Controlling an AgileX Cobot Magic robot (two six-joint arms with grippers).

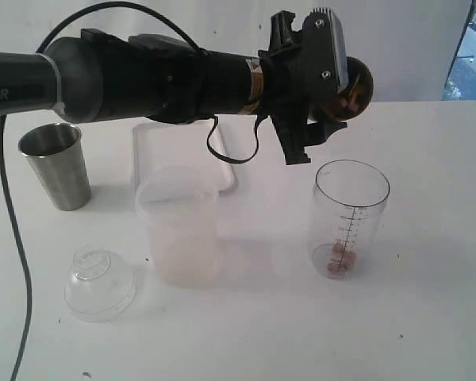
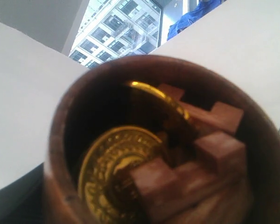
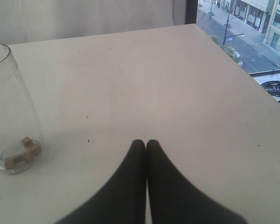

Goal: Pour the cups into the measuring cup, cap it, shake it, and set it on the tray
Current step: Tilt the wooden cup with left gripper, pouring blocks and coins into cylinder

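Observation:
My left gripper (image 1: 335,94) reaches across the table and is shut on the brown wooden cup (image 1: 358,86), held tipped on its side above the measuring cup (image 1: 351,216). Inside the wooden cup (image 2: 60,140) lie gold coins (image 2: 109,168) and small wooden blocks (image 2: 214,149). The measuring cup (image 3: 9,102) stands upright with a few wooden pieces (image 3: 22,151) at its bottom. At the far left the steel tumbler (image 1: 57,165) is upright. The white tray (image 1: 226,178) lies behind the left arm. My right gripper (image 3: 145,142) is shut and empty, well above the table beside the measuring cup.
A frosted plastic tumbler (image 1: 181,226) stands in the middle, in front of the tray. A clear domed lid (image 1: 99,282) rests at the front left. A black cable (image 1: 16,262) hangs along the left side. The table's edge (image 3: 252,74) runs near a window.

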